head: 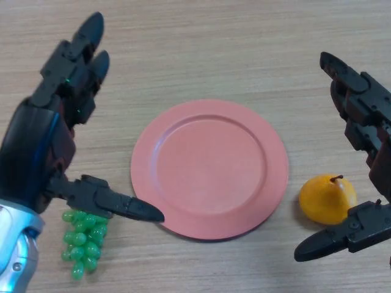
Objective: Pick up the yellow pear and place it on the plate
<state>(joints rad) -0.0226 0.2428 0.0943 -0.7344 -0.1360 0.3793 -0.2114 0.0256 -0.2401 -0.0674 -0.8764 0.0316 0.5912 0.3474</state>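
The yellow pear (327,199) lies on the wooden table just right of the pink plate (209,168), its stem up. My right hand (365,122) is open well above the pear's right side: its fingers reach past the pear's far side and its thumb (333,239) lies in front of it, neither touching it. The plate sits at the table's middle with nothing on it. My left hand (55,128) is open at the left, fingers straight, its thumb tip at the plate's near left rim.
A bunch of green grapes (84,241) lies at the near left, partly under my left hand's thumb.
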